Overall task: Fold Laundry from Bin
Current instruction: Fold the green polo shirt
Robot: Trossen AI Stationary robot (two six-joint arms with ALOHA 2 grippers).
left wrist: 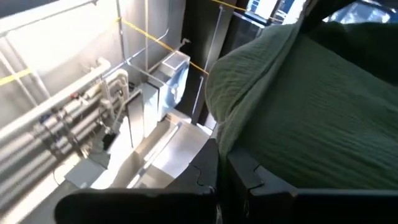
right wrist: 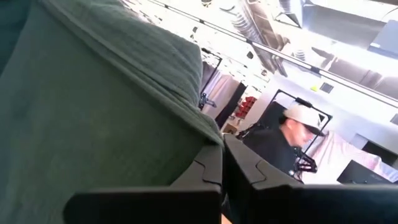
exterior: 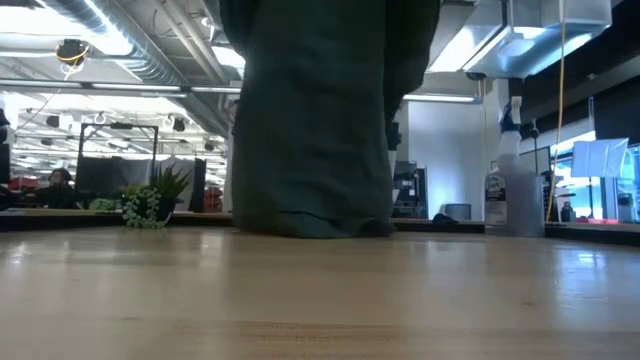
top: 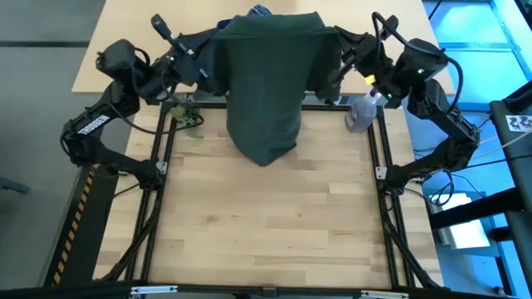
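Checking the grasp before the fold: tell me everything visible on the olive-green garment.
The olive-green garment is soft, finely ribbed-looking cloth, held up and spread between both arms at the table's far side. The left gripper is shut on one upper corner, the right gripper on the other. It hangs as a broad sheet, narrowing downward; its bottom edge bunches on the wooden table. A spray bottle stands beside it, apart. Sleeves or collar cannot be made out.

My two arms are dark, jointed and chunky, with black cables looping off them; the left arm (top: 91, 124) carries a white label, and my fingers (left wrist: 249, 180) are matte black.
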